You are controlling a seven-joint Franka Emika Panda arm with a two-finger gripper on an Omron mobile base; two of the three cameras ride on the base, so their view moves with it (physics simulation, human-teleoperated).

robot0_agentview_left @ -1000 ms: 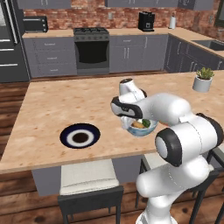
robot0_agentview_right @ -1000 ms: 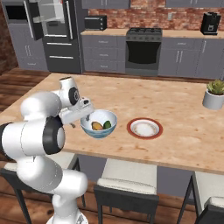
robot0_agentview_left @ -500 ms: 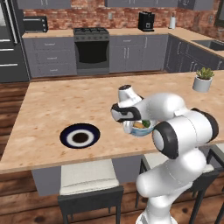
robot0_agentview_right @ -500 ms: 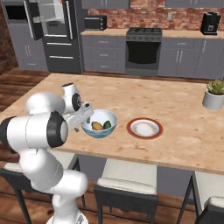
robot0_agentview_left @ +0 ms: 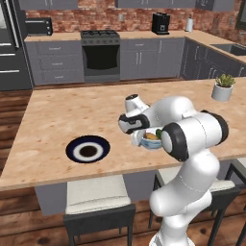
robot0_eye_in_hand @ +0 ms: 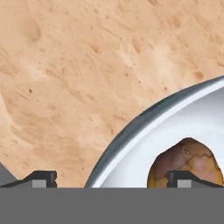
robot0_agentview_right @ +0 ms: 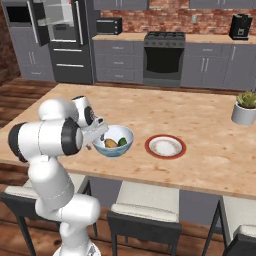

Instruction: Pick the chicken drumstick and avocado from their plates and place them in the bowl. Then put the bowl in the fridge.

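The robot's two-finger claw [robot0_eye_in_hand: 111,179] is standing wide open over the left rim of the glossy pale blue-white round bowl [robot0_agentview_right: 116,148], one dark fingertip [robot0_eye_in_hand: 41,178] hanging outside the rim above the light wooden surface [robot0_agentview_right: 200,112] and the other fingertip [robot0_eye_in_hand: 189,178] hanging inside, in front of the golden-brown chicken drumstick [robot0_eye_in_hand: 186,159]; the claw is gripping nothing. The bowl is sitting near the front edge of the surface, with the drumstick [robot0_agentview_right: 111,143] lying inside it and the small dark green avocado [robot0_agentview_right: 122,142] lying just beside the drumstick in the same bowl. In the right base view, the round white plate with a red-brown rim [robot0_agentview_right: 165,146] is resting just beside the bowl on its right. In the left base view, the dark navy plate with a white ring [robot0_agentview_left: 88,149] is lying well apart from the bowl [robot0_agentview_left: 150,140], on its left. Farther back from the bowl, the spiky green plant in a white pot [robot0_agentview_right: 245,106] is standing near the right end of the surface. Far beyond the bowl, the tall dark grey fridge [robot0_agentview_right: 62,40] is standing with its upper door open against the back wall.
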